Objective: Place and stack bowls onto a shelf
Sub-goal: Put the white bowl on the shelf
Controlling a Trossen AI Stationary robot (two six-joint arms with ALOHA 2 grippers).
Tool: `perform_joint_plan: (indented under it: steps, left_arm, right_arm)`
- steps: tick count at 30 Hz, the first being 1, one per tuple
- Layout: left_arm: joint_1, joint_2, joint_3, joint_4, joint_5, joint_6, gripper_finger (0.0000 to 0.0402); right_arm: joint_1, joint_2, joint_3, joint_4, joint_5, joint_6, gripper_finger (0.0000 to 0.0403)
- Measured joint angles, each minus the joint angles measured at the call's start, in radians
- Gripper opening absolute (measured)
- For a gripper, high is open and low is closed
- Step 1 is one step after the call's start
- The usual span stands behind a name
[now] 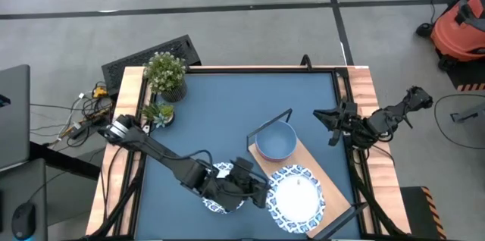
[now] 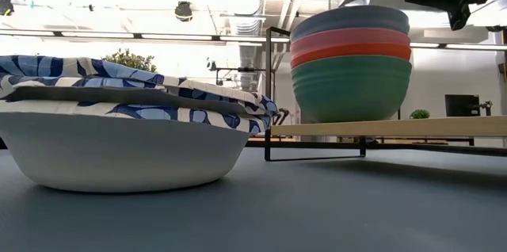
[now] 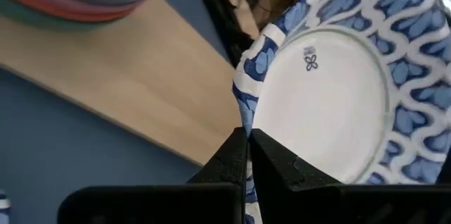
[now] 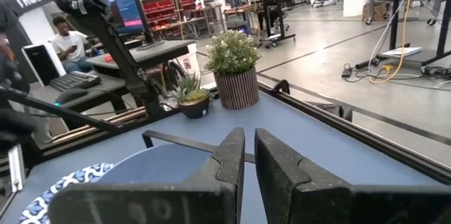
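A blue-and-white patterned bowl (image 1: 297, 197) is over the near end of the light-wood shelf (image 1: 322, 173), with my left gripper (image 1: 261, 188) shut on its rim. A stack of plain bowls (image 2: 350, 62), green at the bottom, then red, pink and pale blue, stands by its base on the shelf's far end beside the black wire frame (image 1: 271, 120). More patterned bowls (image 2: 119, 141) sit nested on the blue tabletop under my left arm. My right gripper (image 1: 327, 125) waits at the table's right edge, slightly open and holding nothing. My left gripper pinches the patterned bowl's rim (image 3: 243, 111) between its two fingers, on the side toward the table's left. The fingers come from the left, slanting down. The bowl is tilted, its white inside (image 3: 331, 97) facing the wrist view. I cannot tell whether its base rests on the shelf.
Two potted plants (image 1: 165, 74) (image 1: 158, 112) stand at the table's far left corner. The wooden table border (image 1: 364, 89) runs along the right side next to my right arm. Bare blue tabletop (image 1: 227, 112) lies between the plants and the shelf.
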Motion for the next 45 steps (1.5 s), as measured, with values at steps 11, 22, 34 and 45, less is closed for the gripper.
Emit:
perform_joint_plan:
  steps: [11,22,34,45]
  left_arm:
    - [0.011,0.124,-0.001,0.104,-0.060,-0.083,0.0000]
    - [0.052,0.150,0.000,0.114,-0.098,-0.126,0.0000]
    - [0.075,0.150,0.000,0.117,-0.035,-0.113,0.0000]
    - [0.087,0.270,0.140,0.043,0.053,-0.124,0.0000]
  right_arm:
    - [0.000,0.000,0.000,-0.019,0.000,0.000,0.0063]
    - [0.000,0.000,0.000,-0.057,-0.001,-0.011,0.0063]
    - [0.000,0.000,0.000,-0.056,0.000,-0.044,0.0063]
    - [-0.001,0.000,0.000,-0.063,0.001,-0.045,0.0063]
